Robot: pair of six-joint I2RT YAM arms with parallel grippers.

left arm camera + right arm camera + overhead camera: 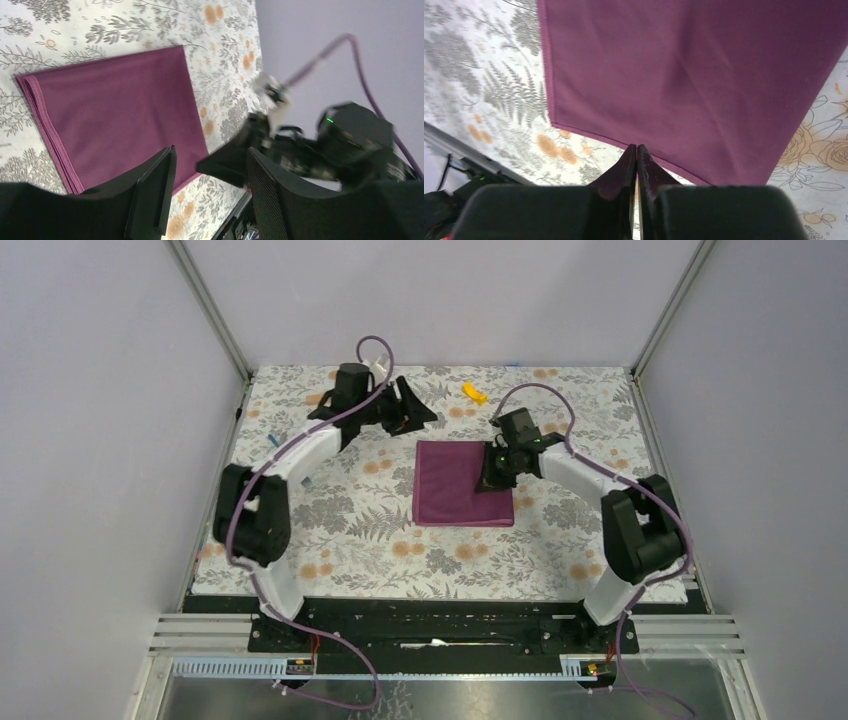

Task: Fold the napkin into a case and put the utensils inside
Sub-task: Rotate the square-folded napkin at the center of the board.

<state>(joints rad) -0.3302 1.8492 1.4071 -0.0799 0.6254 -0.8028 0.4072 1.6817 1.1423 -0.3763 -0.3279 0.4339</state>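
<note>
Arm bases point(283, 602) sit at six o'clock in the top view, bolted at the near edge. From there the left gripper point(405, 408) hangs at eleven o'clock from the napkin point(455, 495), jaws spread wide, holding nothing, clear of the cloth. The napkin lies flat on the floral cover point(350, 530) near mid-table, and the stacked hems along one side in the left wrist view suggest it is already doubled. The right gripper point(492, 478) is above it, inside its three o'clock edge, jaws pressed together with the tips clear of the hem; no cloth is caught between them. A yellow piece point(474, 392) lies beyond, at one o'clock. The utensils I cannot pick out. The step in hand looks like another fold. To do it well, pinch every layer at that edge, lift only slightly, and carry it toward nine o'clock with hems aligned. The left gripper could pin the far side so nothing slides, and one end should be left open as a pocket.
</note>
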